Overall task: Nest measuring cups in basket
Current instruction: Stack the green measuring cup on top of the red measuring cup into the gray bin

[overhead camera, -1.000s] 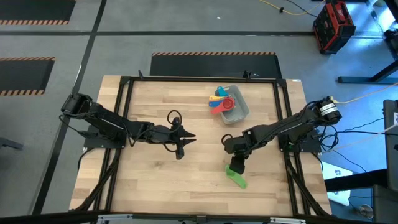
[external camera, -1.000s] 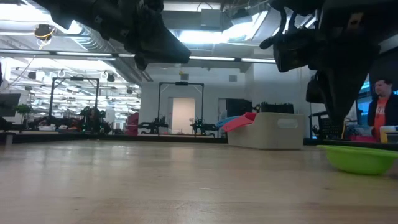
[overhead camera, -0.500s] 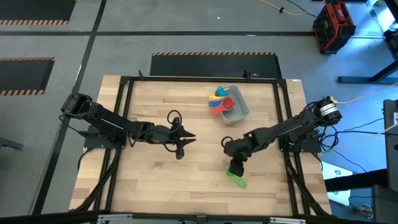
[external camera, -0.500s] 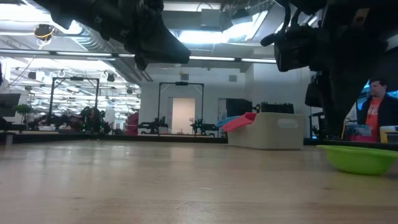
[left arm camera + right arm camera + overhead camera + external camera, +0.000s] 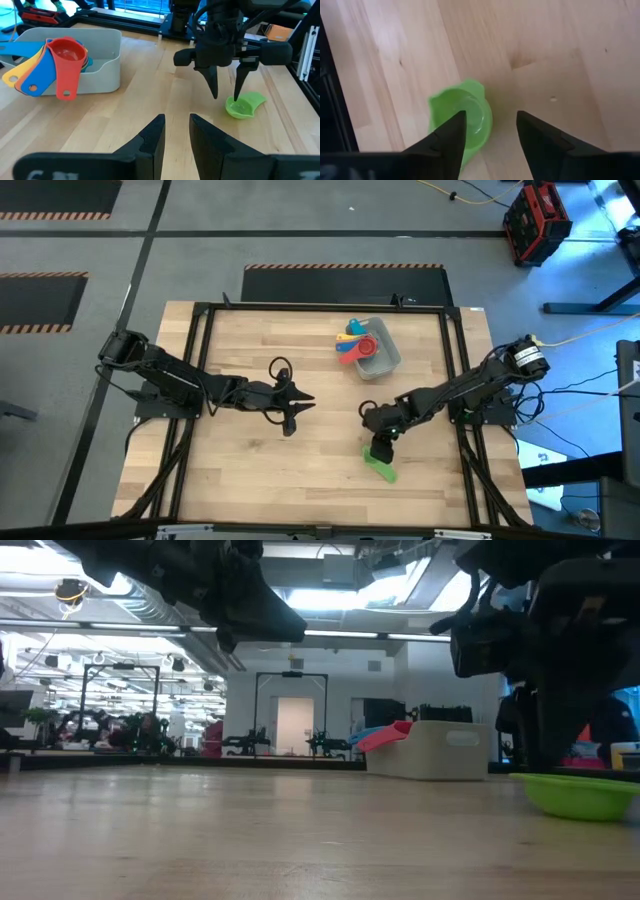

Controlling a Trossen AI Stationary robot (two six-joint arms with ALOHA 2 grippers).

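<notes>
The green measuring cup rests open side up on the table near the right front, also seen in the low view. My right gripper stands open just above it, pointing steeply down. One finger is over the bowl and the other beside it. The basket sits at the far right, with red, blue, yellow and orange cups stacked in it and their handles over its rim. My left gripper hovers open over the table's middle, nothing between its fingers. My right gripper comes at the green cup's bowl from above, one finger over the inside and one outside the wall. I cannot tell whether either finger touches the cup, which sits flat on the table.
A black metal frame runs round the wooden tabletop. Bare wood lies between the two grippers and along the near edge.
My right gripper has sunk a little toward the green cup, tipping further downward. The cup has stayed where it was, and the left arm has kept still.
</notes>
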